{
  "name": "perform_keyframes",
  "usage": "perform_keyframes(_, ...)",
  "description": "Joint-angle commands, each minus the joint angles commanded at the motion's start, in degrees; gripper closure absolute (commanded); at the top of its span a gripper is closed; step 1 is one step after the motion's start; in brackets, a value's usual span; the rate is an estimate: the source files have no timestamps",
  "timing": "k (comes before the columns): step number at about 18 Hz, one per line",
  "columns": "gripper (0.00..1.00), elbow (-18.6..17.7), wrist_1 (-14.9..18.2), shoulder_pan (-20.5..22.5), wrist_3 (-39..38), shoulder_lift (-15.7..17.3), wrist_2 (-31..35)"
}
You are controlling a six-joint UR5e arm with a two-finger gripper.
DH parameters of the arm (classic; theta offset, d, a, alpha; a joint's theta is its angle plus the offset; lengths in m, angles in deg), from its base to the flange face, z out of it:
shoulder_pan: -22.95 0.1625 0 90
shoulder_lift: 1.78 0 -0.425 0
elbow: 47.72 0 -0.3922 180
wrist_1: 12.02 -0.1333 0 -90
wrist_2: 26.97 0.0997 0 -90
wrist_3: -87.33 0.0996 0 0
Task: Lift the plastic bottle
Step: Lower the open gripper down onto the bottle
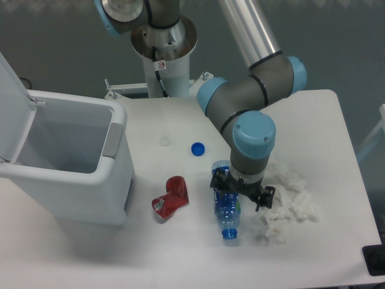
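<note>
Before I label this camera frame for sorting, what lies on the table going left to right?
White bin → red wrapper → blue cap → plastic bottle, with the claw over it → crumpled white tissue.

1. Plastic bottle [228,212]: clear blue-tinted plastic, glossy label.
2. Red wrapper [170,199]: crumpled, shiny foil-like.
3. Tissue [287,203]: white crumpled paper, matt.
4. Bin [72,162]: smooth white plastic.
5. Table [325,126]: matt white.
6. Gripper [240,188]: black, matt.
</note>
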Motion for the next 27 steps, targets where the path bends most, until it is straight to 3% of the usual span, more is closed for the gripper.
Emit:
perform_keyframes(3, 0.0, 2.8, -0.3, -0.1, -3.0, -2.6, 0.0)
perform_keyframes(7, 0.0, 3.3, -4.8, -0.9, -7.2, -5.0, 0.4)
perform_keyframes(14, 0.02, 2.7, -4.9, -1.5, -7.4, -5.9, 0.9)
perform_keyframes(16, 0.08, 2.5, -4.9, -2.0, -7.4, -6.1, 1.4)
perform_keyframes(21, 0.11, 2.5, -4.9, -3.1, -7.4, -6.9, 2.9)
perform_keyframes(27, 0.33, 2.4, -4.9, -3.3, -7.5, -6.9, 3.1)
